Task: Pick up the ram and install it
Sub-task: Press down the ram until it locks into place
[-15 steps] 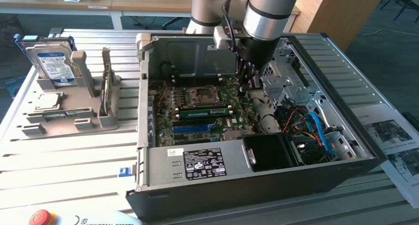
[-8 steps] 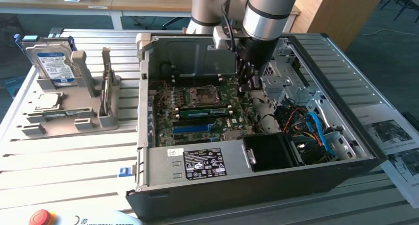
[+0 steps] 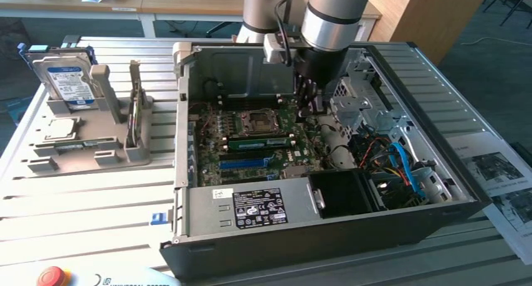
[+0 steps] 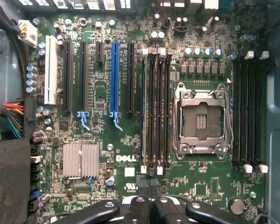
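The ram (image 3: 259,143), a long green stick, stands on edge in a memory slot on the motherboard, between the processor socket (image 3: 253,121) and the blue slot (image 3: 248,163). My gripper (image 3: 309,108) is down inside the open computer case, at the end of the slots toward the exterior view's right. In the wrist view its black fingertips (image 4: 141,207) meet, and the gripper (image 4: 151,207) is shut with nothing between them. It points straight down at the board.
The case walls (image 3: 179,130) and the drive cage (image 3: 365,105) hem the arm in. Cables (image 3: 399,164) fill the corner at the exterior view's right. A grey fixture (image 3: 83,164) on that view's left holds a hard drive (image 3: 65,80) and a silver chip (image 3: 58,129).
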`<state>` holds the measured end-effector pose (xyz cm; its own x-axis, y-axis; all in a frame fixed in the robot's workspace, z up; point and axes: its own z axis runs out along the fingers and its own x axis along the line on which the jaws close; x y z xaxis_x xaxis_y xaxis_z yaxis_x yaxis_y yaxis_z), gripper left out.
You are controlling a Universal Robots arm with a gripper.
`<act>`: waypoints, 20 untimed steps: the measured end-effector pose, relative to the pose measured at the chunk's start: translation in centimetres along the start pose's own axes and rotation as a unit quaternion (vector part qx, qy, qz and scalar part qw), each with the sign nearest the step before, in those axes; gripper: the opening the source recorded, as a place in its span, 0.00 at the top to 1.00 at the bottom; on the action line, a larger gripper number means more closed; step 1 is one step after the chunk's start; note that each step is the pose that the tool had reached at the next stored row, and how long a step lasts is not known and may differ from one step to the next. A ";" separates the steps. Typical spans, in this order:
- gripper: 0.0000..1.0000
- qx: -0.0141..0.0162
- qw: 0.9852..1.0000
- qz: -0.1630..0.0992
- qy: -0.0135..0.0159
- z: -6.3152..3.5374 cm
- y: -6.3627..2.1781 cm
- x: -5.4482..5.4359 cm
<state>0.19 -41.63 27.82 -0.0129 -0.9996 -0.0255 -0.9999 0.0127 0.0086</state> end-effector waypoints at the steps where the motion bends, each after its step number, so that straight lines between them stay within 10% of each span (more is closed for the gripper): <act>1: 0.90 0.000 1.000 0.000 0.000 0.00 0.01 0.0; 20: 0.90 0.000 1.000 0.000 0.001 1.55 0.02 0.0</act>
<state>0.15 -41.63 26.26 -0.0128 -0.9996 -0.0242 -0.9999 0.0126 0.0086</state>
